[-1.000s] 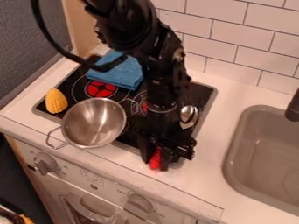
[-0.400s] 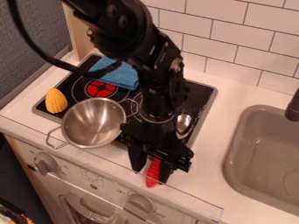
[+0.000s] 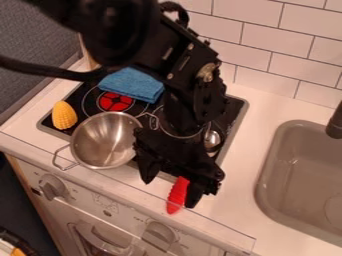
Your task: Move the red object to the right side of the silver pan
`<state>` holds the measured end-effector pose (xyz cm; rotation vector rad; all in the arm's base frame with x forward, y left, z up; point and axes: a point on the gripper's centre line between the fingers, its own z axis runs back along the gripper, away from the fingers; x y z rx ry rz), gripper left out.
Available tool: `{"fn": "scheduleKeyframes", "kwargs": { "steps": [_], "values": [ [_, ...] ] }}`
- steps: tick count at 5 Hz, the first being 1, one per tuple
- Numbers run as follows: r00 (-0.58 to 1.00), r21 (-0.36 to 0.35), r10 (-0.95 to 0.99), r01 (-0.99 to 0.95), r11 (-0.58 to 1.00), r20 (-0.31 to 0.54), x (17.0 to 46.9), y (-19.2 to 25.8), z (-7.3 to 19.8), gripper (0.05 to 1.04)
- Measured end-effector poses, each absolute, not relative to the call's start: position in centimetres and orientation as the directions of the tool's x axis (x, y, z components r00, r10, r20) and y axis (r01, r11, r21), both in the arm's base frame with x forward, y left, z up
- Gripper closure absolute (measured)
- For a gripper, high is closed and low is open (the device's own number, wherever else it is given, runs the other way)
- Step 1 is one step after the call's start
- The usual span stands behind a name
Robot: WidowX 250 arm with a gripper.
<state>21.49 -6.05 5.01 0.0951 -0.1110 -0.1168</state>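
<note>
While the fingers [image 3: 149, 171] stand parted | red object [image 3: 177, 195] between them, nearer one

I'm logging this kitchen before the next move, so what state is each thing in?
Gripper: open, low over the counter's front
Red object: lying between the parted fingers, not clamped
Pan: upright, no lid
Towel: folded
Burner: red; whether hot, cannot tell
Corn: husked
Spoon: lying on the stove, partly hidden
</note>
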Motion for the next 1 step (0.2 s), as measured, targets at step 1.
{"fn": "scheduleKeyframes", "kwargs": {
  "steps": [1],
  "values": [
    [0.987,0.101,-0.128,0.118,0.988,0.096,21.3,-6.02,5.13,0.083]
  ]
}}
